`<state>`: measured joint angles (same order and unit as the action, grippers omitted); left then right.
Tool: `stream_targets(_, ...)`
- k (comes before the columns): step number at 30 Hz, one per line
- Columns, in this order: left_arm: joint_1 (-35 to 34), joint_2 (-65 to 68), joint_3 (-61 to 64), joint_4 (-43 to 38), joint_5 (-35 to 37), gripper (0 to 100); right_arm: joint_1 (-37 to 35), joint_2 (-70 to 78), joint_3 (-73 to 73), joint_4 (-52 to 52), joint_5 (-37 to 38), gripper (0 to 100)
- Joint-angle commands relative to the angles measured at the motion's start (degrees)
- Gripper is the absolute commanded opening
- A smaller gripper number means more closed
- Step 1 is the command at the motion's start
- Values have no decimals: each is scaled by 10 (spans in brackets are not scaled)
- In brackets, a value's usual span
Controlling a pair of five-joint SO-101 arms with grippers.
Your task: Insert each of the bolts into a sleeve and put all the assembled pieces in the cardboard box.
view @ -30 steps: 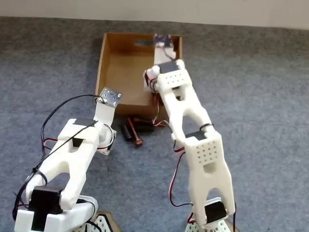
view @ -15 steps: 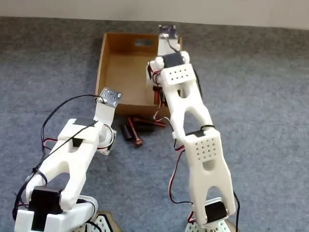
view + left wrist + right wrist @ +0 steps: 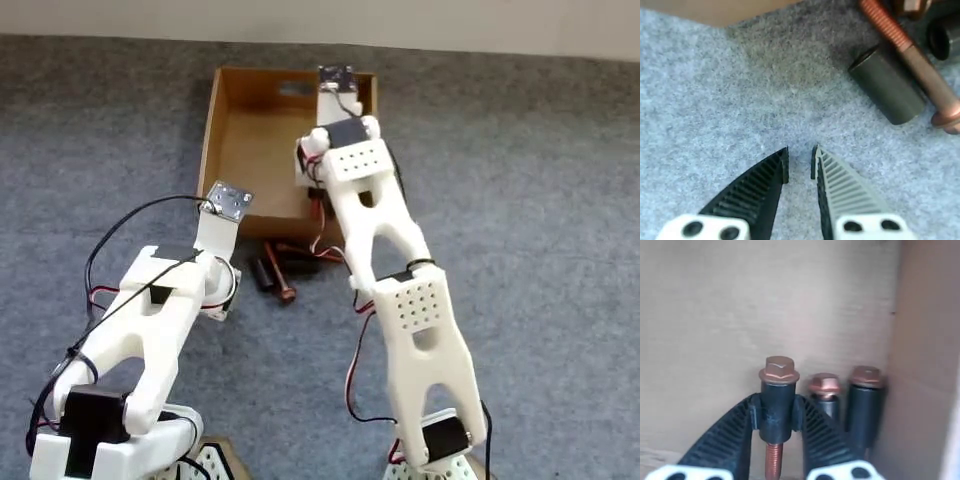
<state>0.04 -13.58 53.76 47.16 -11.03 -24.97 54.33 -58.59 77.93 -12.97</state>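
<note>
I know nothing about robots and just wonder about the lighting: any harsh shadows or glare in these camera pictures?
High view: even light, only soft shadows on the carpet. Left wrist view: no glare, just a mild sheen along the copper bolt. Right wrist view: the cardboard box is shaded toward its corner, and the head of the held bolt in the right claw glints faintly.

text: 0 readable | labels/numbers/signs: 0 | bolt heads [image 3: 779, 371] (too blurred to tell any stamp)
</note>
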Motion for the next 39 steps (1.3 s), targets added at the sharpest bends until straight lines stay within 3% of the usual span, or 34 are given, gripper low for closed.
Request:
stream_targets(1, 7, 1, -8, -6, -4, 98, -7, -12, -27, -11, -5, 6)
stream_targets(12, 6, 1, -8, -6, -4, 98, 31, 64, -36, -7, -7, 6)
stream_targets(22, 6, 1, -8, -6, -4, 98, 31, 70, -131, 42, -3, 12)
stream_targets(27, 6, 1, -8, -6, -4, 98, 22, 71, -140, 64, -3, 186)
stream_targets(37, 5, 1, -8, -6, -4, 98, 16, 45, -243, 115, -3, 122)
stream_targets(39, 5, 1, -8, -6, -4, 98, 14, 50, -270, 122, -3, 70)
